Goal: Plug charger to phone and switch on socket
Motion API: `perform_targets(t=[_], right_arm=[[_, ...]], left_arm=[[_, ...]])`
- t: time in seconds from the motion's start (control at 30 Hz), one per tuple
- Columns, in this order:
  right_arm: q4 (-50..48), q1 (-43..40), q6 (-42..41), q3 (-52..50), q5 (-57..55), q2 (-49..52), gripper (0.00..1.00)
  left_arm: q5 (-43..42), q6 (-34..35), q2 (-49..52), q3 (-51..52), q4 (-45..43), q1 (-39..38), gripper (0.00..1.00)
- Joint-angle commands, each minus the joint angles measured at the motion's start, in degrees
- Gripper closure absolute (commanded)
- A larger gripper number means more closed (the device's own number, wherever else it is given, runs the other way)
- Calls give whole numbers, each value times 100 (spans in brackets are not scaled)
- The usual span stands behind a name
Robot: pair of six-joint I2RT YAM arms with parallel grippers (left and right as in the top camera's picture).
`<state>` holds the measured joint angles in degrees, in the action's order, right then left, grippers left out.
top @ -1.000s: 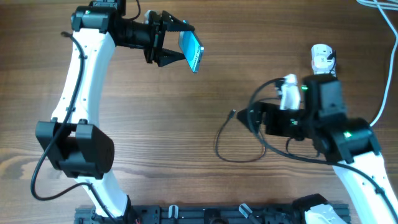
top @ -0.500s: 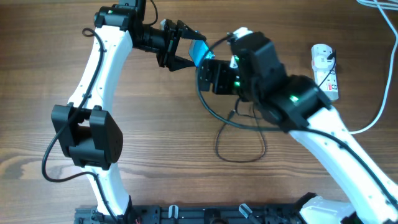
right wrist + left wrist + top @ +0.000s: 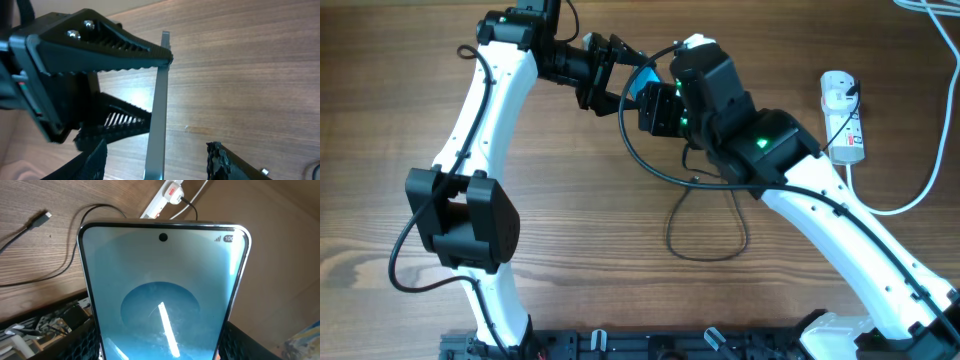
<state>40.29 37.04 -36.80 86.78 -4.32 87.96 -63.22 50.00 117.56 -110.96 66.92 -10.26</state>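
My left gripper (image 3: 626,82) is shut on the phone (image 3: 641,80) and holds it on edge above the table. The phone's cyan screen fills the left wrist view (image 3: 162,290), with the black fingers (image 3: 82,340) on both long sides. My right gripper (image 3: 644,106) is open and empty, right at the phone. In the right wrist view its fingers (image 3: 95,162) stand either side of the phone's thin edge (image 3: 159,100), apart from it. The charger (image 3: 705,235) lies looped on the table, its connector tip (image 3: 695,180) free. The white socket (image 3: 844,118) lies at the far right.
The thick white cord (image 3: 928,185) runs from the socket along the right edge. In the left wrist view the charger cable (image 3: 60,265), its tip (image 3: 41,220) and the socket (image 3: 162,200) lie beyond the phone. A black rail (image 3: 670,345) lines the front edge.
My right arm has swung from the right side of the table up and left to the phone. My left arm has shifted the phone slightly right.
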Motion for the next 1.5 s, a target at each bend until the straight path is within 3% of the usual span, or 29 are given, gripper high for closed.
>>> perform_targets(t=[0.0,0.37,0.67,1.07,1.13,1.23,1.27,1.3,1.33,1.47], right_arm=[[-83,205,76,96,-671,87,35],[-116,363,83,96,-984,109,56],[-127,361,85,96,-1029,109,63],[-39,363,61,96,-1019,109,87],[-46,363,61,96,-979,109,95],[-42,363,13,96,-979,109,95],[-39,363,-114,96,-981,107,95],[-39,363,-275,96,-981,107,95],[-39,361,-461,96,-984,107,95],[-33,348,-2135,96,-1346,83,96]], left_arm=[[-164,142,33,-42,11,-50,31],[-424,186,33,-42,11,-50,30],[-424,186,33,-42,13,-50,29],[-426,188,33,-42,11,-50,28],[-424,188,33,-42,11,-50,28],[-424,188,33,-42,11,-50,25],[-424,188,33,-42,9,-50,22],[-422,188,33,-42,9,-50,7],[-422,188,33,-42,9,-50,0],[-422,188,33,-42,9,-50,0]])
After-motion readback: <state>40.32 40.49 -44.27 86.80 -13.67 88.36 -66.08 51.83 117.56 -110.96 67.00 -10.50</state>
